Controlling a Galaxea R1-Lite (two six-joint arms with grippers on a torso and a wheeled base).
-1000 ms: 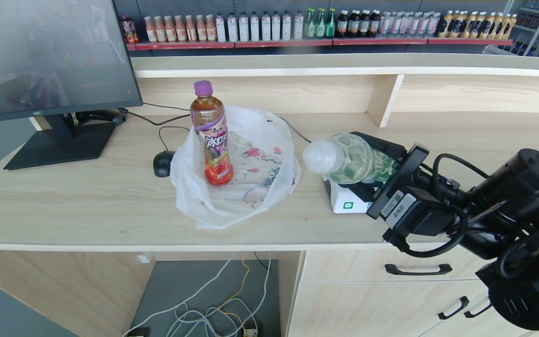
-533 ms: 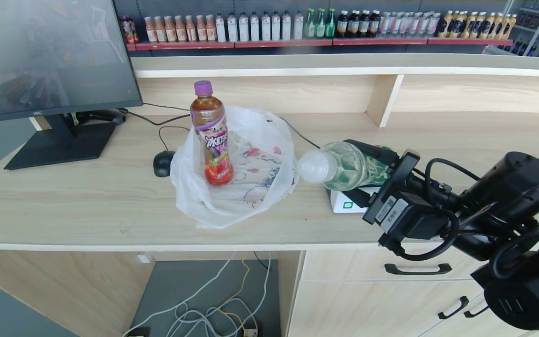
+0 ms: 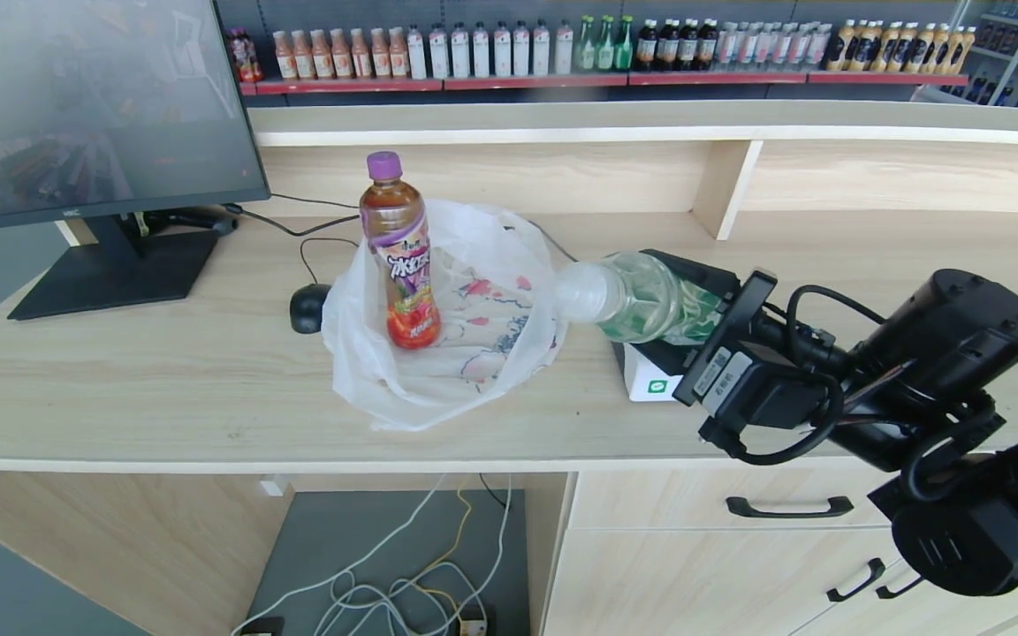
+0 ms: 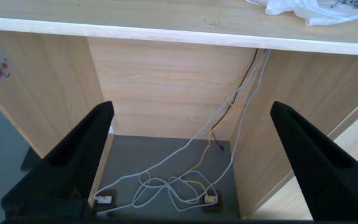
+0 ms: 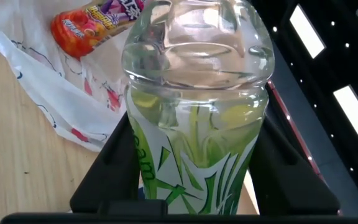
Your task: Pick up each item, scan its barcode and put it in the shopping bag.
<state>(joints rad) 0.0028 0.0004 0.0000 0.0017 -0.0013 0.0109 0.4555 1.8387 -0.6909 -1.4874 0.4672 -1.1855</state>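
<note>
Right end effector (image 3: pixel 661 306) grips bottle (image 3: pixel 628 296) beside shopping bag (image 3: pixel 438 375).

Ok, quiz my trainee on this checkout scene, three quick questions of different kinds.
1. True or false: the purple-capped bottle stands upright.
2. What do the right jaws hold? A) mouse B) clear bottle C) monitor
3. Fill in: the clear bottle's cap points toward the ____.
Key: 1 true; 2 B; 3 shopping bag.
</note>
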